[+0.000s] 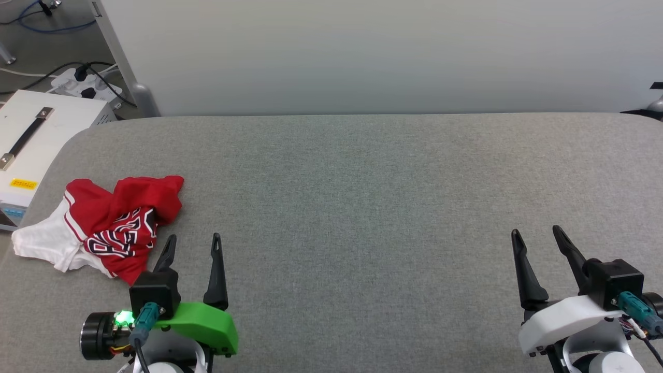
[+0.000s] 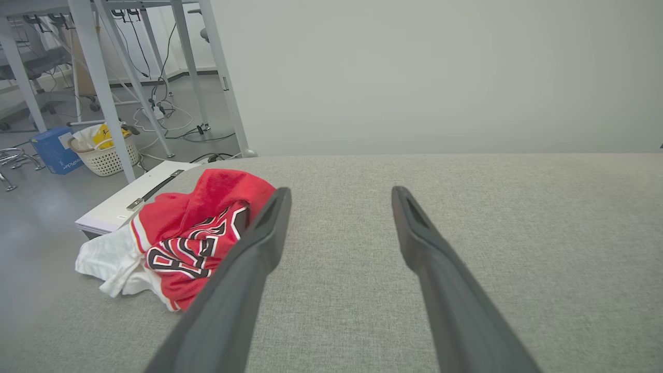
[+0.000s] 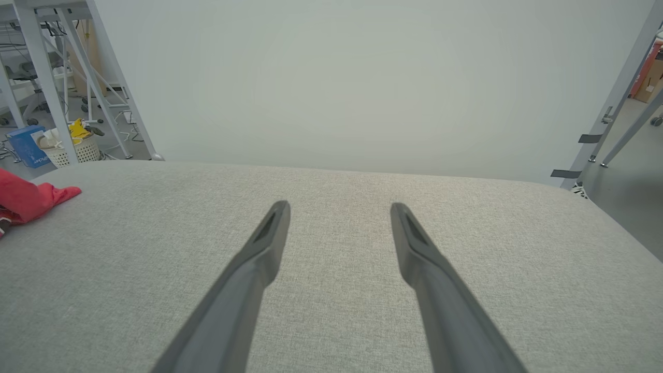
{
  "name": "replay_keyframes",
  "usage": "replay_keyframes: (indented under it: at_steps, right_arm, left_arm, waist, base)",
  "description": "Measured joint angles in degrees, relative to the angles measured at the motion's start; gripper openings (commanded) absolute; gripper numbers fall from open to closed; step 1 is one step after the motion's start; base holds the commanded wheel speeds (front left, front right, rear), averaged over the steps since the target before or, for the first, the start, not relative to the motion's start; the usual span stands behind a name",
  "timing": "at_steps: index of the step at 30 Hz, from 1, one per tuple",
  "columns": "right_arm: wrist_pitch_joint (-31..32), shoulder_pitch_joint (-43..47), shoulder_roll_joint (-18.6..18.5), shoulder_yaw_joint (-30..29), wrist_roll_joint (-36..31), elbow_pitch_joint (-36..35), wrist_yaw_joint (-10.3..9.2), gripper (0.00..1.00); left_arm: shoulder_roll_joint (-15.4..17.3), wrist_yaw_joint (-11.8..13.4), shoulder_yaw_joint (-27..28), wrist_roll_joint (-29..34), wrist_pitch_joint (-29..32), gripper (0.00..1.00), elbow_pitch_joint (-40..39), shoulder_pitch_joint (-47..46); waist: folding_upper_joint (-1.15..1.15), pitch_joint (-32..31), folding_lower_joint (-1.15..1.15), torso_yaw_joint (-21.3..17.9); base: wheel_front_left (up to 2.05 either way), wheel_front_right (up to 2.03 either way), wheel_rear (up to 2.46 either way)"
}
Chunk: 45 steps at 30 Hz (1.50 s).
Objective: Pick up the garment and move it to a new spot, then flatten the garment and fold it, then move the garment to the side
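Surface: broad grey fabric table (image 1: 362,207) in front of a plain pale wall (image 1: 362,52); its middle and right lie bare.
Beyond the edge: a white box (image 1: 31,140) stands on the floor past the table's left end.
Garment (image 1: 111,228): a crumpled heap at the table's left end, close to the edge. The red body is bunched, a white sleeve spills toward the edge, and the black lettering shows in part. It is neither flattened nor folded.
Left gripper (image 1: 193,237): fingers spread wide with nothing between them, just beside the heap's near right corner. The left finger does not touch the cloth.
Right gripper (image 1: 535,230): fingers likewise apart and empty, at the table's right, well apart from the garment.
Key relation: the garment lies ahead and to the left of the left gripper. Its long axis runs across the table, from the sleeve on the left to the red fold on the right. The left arm is clearly nearer.
Stage: we judge the pick-up not yet begun.
Next move: we expect the left arm must shift left and forward to straddle a red fold.
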Motion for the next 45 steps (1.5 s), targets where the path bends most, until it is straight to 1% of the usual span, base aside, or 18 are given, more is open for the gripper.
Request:
replay_keyframes:
  at_steps: [45]
  right_arm:
    - [-5.3,2.5,0.0,1.0,2.8,-1.9,0.00,1.00]
  left_arm:
    - [0.0,1.9,-1.3,-1.8,-5.5,1.00,1.2,0.0]
  waist:
    - [0.00,0.2,0.00,0.2]
  base:
    - [0.00,0.00,0.00]
